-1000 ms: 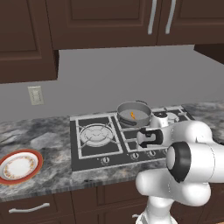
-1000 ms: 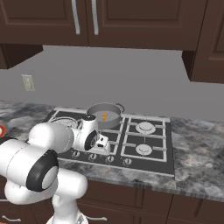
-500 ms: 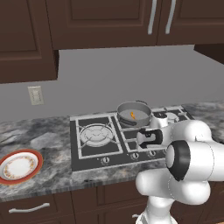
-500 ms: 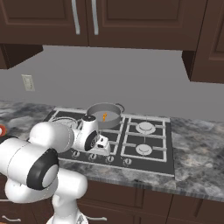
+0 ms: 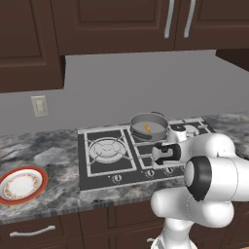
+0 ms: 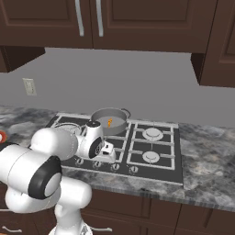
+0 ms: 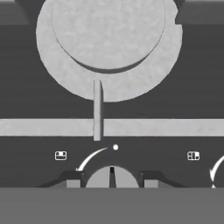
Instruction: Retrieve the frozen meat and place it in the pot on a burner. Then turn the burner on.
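Straddling the knob [image 7: 111, 177] with our spread fingertips [image 7: 72, 178] — frozen meat [image 5: 147, 128] lies inside the pot [image 5: 149, 127], which sits on the burner [image 5: 144, 139].

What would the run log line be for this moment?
meat: in pot on burner | gripper: open, fingertips either side of stove knob | plate: on counter, left

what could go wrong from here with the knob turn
The gripper straddles one knob in a row of several along the cooktop front; it could be the wrong knob for the burner under the pot holding the frozen meat. The fingers look loosely placed and may slip.
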Robot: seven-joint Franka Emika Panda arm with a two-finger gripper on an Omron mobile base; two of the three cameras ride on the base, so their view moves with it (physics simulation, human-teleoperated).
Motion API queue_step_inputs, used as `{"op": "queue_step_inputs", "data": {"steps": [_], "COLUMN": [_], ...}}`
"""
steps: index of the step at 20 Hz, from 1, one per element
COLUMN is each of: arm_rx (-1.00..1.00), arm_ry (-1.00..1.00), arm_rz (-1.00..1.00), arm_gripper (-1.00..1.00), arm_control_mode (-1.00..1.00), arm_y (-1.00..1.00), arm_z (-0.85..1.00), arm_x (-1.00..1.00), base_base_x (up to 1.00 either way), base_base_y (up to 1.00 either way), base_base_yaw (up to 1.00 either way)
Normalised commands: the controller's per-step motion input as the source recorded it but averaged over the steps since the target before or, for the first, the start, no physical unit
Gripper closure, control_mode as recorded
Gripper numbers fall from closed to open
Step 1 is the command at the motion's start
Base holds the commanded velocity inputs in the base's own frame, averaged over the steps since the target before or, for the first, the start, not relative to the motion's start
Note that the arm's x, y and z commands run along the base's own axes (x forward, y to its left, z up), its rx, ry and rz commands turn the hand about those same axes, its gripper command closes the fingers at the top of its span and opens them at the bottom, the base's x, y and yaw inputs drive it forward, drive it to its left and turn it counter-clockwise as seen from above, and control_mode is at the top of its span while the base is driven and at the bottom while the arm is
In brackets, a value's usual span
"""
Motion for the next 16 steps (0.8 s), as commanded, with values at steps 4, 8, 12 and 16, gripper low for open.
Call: {"op": "queue_step_inputs", "data": {"steps": [4, 8, 12, 16], "arm_rx": [-0.05, -0.08, -0.11, -0.15], "arm_ry": [0.00, 0.00, 0.00, 0.00], "arm_rz": [0.28, 0.36, 0.39, 0.42], "arm_gripper": [1.00, 1.00, 1.00, 1.00], "arm_control_mode": [-1.00, -1.00, -1.00, -1.00], "arm_y": [0.00, 0.00, 0.00, 0.00], "arm_z": [-0.15, -0.27, -0.37, -0.42], "arm_x": [0.00, -0.04, -0.14, -0.19], "base_base_x": [0.00, 0.00, 0.00, 0.00], "base_base_y": [0.00, 0.00, 0.00, 0.00], "base_base_yaw": [0.00, 0.00, 0.00, 0.00]}}
